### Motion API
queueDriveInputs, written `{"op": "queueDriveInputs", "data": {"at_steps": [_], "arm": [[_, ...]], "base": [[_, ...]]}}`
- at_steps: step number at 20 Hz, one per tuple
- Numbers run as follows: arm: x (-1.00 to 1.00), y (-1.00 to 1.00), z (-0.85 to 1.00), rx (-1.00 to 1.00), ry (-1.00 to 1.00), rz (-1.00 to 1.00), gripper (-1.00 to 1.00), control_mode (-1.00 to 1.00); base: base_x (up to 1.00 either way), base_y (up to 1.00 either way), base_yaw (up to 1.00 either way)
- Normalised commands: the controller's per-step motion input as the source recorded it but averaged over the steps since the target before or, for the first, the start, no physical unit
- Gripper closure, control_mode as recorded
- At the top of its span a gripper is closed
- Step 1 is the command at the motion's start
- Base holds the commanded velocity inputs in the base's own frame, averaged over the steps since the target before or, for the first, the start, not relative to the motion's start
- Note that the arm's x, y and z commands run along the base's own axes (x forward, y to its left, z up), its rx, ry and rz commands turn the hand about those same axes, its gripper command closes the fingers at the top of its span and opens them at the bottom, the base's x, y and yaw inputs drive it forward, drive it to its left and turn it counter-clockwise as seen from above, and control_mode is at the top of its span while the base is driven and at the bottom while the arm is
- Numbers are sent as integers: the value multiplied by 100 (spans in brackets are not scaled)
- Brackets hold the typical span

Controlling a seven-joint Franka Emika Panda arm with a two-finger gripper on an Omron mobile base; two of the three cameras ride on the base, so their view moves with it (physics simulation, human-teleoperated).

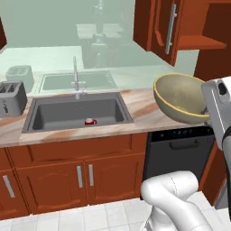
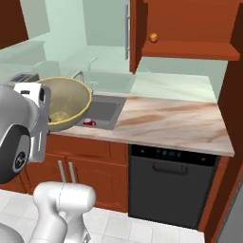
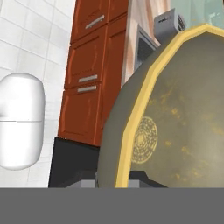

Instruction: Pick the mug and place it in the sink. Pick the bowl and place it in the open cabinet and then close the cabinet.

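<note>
The cabinet (image 1: 180,27) hangs high on the wall with its door (image 1: 158,27) swung open and a small orange round thing on its inner shelf (image 2: 190,50), well above the marbled counter (image 2: 175,118), which lies free to the right of the sink (image 1: 49,115). The bowl (image 1: 180,97), wide, olive-tan with a thin yellow rim, is held tilted in the air over the counter's front edge, above the black dishwasher (image 1: 180,153). It sits right against the gripper, whose fingers are hidden behind it, so whether they clamp its rim cannot be told. The small red mug (image 1: 90,121) rests in the sink basin.
</note>
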Motion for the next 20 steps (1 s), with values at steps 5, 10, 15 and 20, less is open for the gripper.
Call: {"op": "queueDriveInputs", "data": {"at_steps": [5,10,15,20], "arm": [[0,0,0,0,0,0,100,100],[0,0,0,0,0,0,100,100],[0,0,0,0,0,0,100,100],[0,0,0,0,0,0,100,100]], "base": [[0,-72,0],[4,-58,-2],[22,-31,-6],[37,0,-8]]}}
